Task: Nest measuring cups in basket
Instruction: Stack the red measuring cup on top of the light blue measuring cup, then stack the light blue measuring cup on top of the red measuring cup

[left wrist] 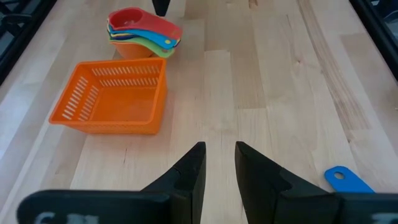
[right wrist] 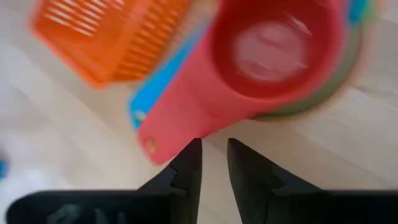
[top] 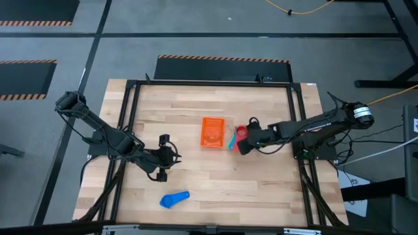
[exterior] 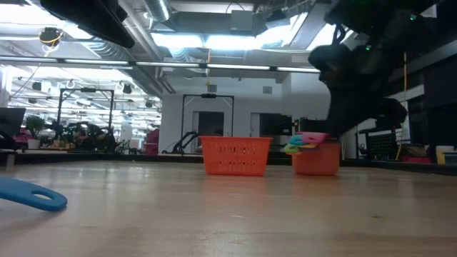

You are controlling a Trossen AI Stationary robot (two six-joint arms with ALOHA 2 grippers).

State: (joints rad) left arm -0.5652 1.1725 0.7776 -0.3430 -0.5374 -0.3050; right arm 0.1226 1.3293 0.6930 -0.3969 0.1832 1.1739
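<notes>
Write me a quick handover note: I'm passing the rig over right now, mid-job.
Right gripper: hovering over the stacked cups beside the basket, fingers nearly closed, holding nothing.
Left gripper: waiting over bare table, fingers narrowly apart, empty.
Done: several cups nested, red cup on top, stack standing on the table.
Left: blue cup lies alone near the front edge; basket is empty; stack not yet in it.

Setting: robotics lab or industrial workshop. Evidence: wooden worktable (top: 196, 176) in a black metal frame; grey floor with hazard-striped tape (top: 222, 59) at 12 o'clock; exposed ceiling ducts and strip lights (exterior: 214, 43); loose orange cable (top: 307, 10) toward 1 o'clock.
</notes>
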